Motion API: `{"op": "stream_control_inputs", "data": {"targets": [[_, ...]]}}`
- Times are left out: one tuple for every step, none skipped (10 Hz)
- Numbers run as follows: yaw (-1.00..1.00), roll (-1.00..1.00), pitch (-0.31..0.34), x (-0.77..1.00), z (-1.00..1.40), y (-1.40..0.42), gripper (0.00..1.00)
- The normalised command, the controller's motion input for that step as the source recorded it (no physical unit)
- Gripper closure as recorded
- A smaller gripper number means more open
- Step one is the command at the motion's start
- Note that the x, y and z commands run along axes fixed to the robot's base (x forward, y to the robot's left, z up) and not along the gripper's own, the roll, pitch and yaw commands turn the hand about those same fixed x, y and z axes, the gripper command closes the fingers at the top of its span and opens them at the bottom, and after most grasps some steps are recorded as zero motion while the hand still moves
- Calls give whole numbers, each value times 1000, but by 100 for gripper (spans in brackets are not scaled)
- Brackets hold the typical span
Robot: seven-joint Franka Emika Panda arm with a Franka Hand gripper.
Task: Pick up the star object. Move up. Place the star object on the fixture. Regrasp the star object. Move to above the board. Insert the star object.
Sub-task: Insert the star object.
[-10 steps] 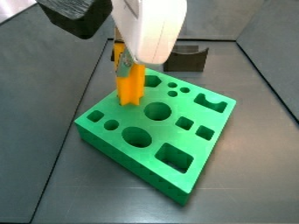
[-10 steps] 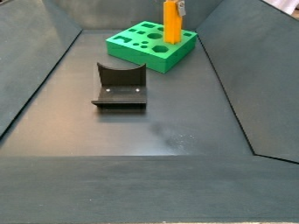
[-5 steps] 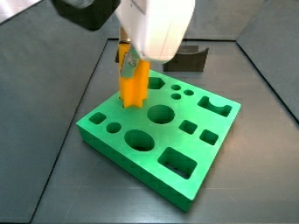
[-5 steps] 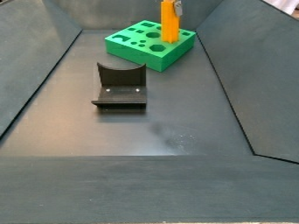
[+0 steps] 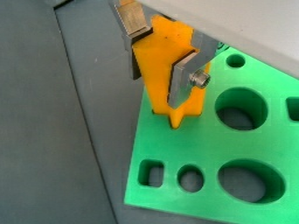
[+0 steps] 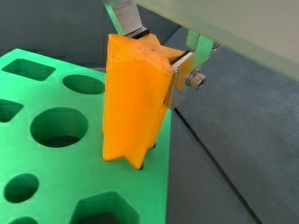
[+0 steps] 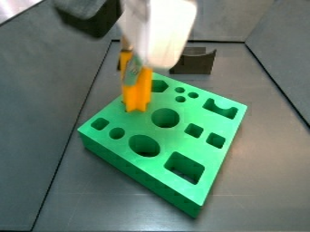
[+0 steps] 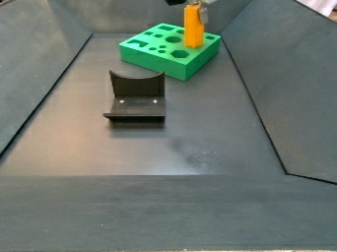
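Observation:
The star object (image 5: 163,83) is an orange ridged bar held upright, with my gripper (image 5: 162,52) shut on its upper part. Both wrist views show the silver fingers (image 6: 183,77) pressed on opposite sides of the star object (image 6: 131,105). Its lower end is right at the top face of the green board (image 5: 211,149), by one edge; whatever hole is under it is hidden. In both side views the star object (image 7: 136,89) (image 8: 194,30) stands over the board (image 7: 182,149) (image 8: 158,54), the gripper (image 7: 133,63) above it. The dark fixture (image 8: 136,95) (image 7: 194,61) stands apart.
The board (image 6: 146,179) has round, square and other cut-outs such as a large circle (image 7: 165,118). Grey walls slope up around the dark floor (image 8: 158,148). The star object and gripper hide part of the board in a side view.
The gripper and the star object have come down a little over the board. The grip has stayed shut, the board has shifted slightly and the fixture has not moved.

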Motion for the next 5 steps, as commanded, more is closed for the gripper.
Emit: {"op": "stream_control_inputs", "data": {"targets": [[0,-93,-26,-431,-994,0,100],[0,-106,-27,-411,-963,0,100],[0,-114,-81,-214,-874,0,100],[0,-79,-93,-37,-186,0,100],[0,0,0,0,-6,0,100]]}}
